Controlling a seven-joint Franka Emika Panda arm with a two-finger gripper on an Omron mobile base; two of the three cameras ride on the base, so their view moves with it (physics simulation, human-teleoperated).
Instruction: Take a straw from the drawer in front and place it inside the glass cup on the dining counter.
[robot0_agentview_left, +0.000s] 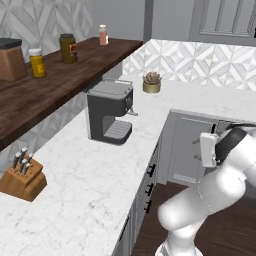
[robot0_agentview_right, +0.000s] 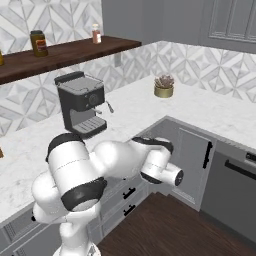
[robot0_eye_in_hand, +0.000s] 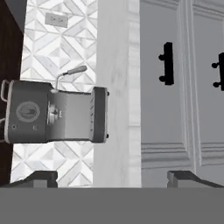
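My gripper (robot0_eye_in_hand: 113, 177) is open, its two dark fingertips (robot0_eye_in_hand: 41, 178) wide apart with nothing between them. It hangs in front of the cabinet run, a short way off, with the hand rolled on its side. Straight ahead is a shut grey drawer (robot0_eye_in_hand: 162, 113) with a black bar handle (robot0_eye_in_hand: 167, 63), just under the marble counter's edge (robot0_eye_in_hand: 118, 87). Another handled front (robot0_eye_in_hand: 220, 70) lies below it. The straw is hidden. The glass cup and the dining counter are out of view.
A grey coffee machine (robot0_agentview_left: 110, 110) stands on the marble counter (robot0_agentview_left: 90, 175), with a knife block (robot0_agentview_left: 22, 177) at the left and a small potted plant (robot0_agentview_left: 151, 82) further back. Jars (robot0_agentview_left: 68, 48) line a dark wooden shelf. A dishwasher front (robot0_agentview_right: 235, 200) is at the right.
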